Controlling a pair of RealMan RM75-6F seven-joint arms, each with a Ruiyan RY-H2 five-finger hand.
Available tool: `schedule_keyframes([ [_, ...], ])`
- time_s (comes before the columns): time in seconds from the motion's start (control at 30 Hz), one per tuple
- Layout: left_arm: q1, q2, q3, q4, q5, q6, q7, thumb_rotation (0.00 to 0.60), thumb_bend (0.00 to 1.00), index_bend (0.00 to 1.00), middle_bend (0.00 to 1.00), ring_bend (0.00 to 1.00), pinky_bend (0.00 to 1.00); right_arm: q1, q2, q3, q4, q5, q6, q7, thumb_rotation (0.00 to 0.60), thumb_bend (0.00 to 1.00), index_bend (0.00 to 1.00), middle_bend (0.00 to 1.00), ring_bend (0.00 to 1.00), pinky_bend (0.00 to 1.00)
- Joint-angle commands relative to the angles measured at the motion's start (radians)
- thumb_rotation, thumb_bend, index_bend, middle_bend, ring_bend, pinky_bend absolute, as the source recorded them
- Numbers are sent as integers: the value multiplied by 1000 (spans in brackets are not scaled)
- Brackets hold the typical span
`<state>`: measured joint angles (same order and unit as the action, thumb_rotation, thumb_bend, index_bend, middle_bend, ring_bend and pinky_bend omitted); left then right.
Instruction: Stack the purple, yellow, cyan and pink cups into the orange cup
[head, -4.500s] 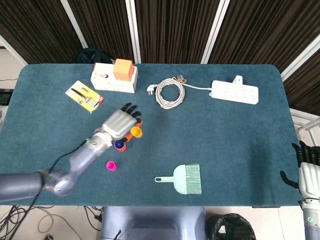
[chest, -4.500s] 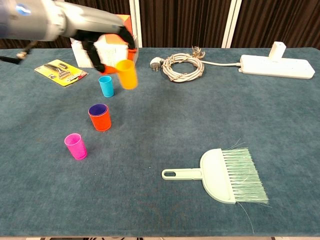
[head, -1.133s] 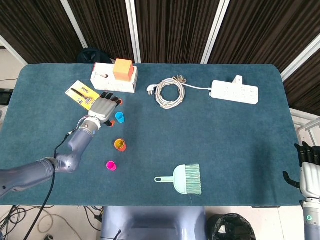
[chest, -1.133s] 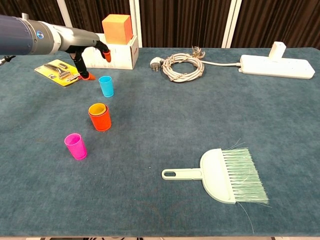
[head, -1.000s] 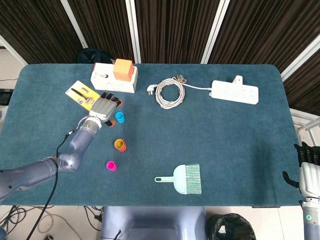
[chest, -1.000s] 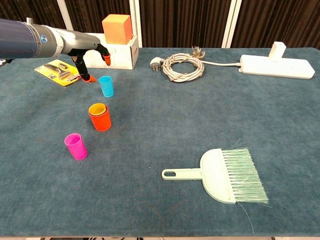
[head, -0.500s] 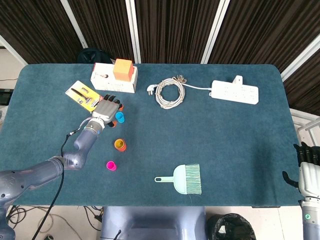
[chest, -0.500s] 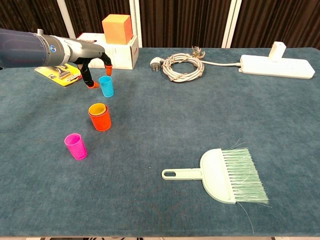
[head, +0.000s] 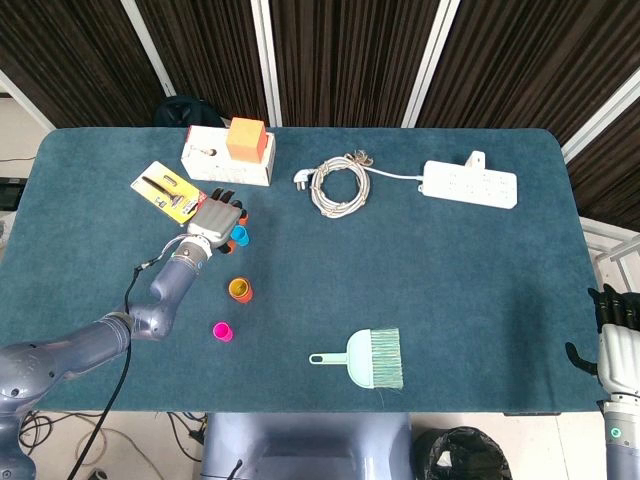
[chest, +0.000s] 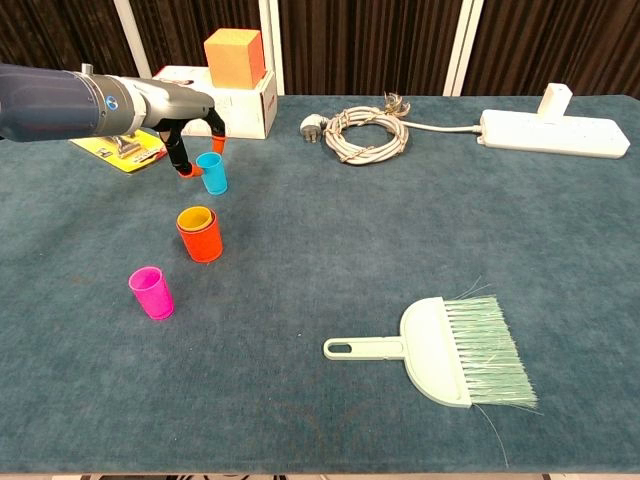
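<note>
The orange cup (chest: 201, 241) stands at the left middle of the table with the yellow cup (chest: 196, 217) nested in it; the purple cup is hidden inside. The same stack shows in the head view (head: 240, 290). The cyan cup (chest: 211, 172) (head: 239, 235) stands upright just behind it, and the pink cup (chest: 151, 292) (head: 222, 331) stands nearer the front. My left hand (chest: 190, 125) (head: 218, 222) hovers at the cyan cup's back left, its fingertips (chest: 185, 170) spread beside the cup and holding nothing. My right hand (head: 615, 345) hangs off the table's right edge, empty.
A white box (chest: 235, 105) with an orange cube (chest: 234, 57) on it and a yellow package (chest: 125, 145) lie behind the left hand. A coiled cable (chest: 360, 132), a power strip (chest: 553, 132) and a mint dustpan brush (chest: 440, 350) lie to the right.
The yellow cup, held in the air 4.5 s ago, now sits in the orange cup. Over the last second my left hand has crept rightward, closer to the cyan cup.
</note>
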<state>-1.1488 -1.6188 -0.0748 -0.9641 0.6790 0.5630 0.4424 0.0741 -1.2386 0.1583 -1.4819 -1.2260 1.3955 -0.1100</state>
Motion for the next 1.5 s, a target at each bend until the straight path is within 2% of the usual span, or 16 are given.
schedule_keyframes([
  [0.03,1,-2,0,4,4,-3,-1,600,317,422,224,0,0,0,0,1,0,1,0,0,600,337,118,46,94,50],
  [0.37,5,-7,-5,13,14,-4,-7,600,338,456,245,0,0,0,-1,0,0,1,-1,0,600,337,118,46,94,51],
  [0.6,15,49,-42,-57,38,39,-42,600,338,449,244,0,0,0,1,1,-2,-3,2,5,600,336,118,46,94,51],
  [0.77,43,159,-58,-211,82,89,-67,600,338,445,243,0,0,-1,4,1,-6,-5,2,11,600,337,118,46,94,51],
  [0.9,68,248,-65,-338,91,86,-100,600,344,442,241,0,0,-1,6,-1,-10,-9,3,14,600,337,119,46,94,51],
  [1.07,98,391,-43,-520,137,75,-105,600,344,440,241,0,0,-6,13,2,-20,-15,14,23,600,337,118,46,94,50],
  [1.3,136,508,-23,-693,203,97,-113,600,345,439,242,0,0,-11,24,0,-33,-28,23,39,600,336,119,46,94,51],
  [1.5,158,558,-4,-775,244,109,-116,600,345,438,242,0,0,-13,33,-3,-40,-39,26,54,600,337,118,46,94,51],
])
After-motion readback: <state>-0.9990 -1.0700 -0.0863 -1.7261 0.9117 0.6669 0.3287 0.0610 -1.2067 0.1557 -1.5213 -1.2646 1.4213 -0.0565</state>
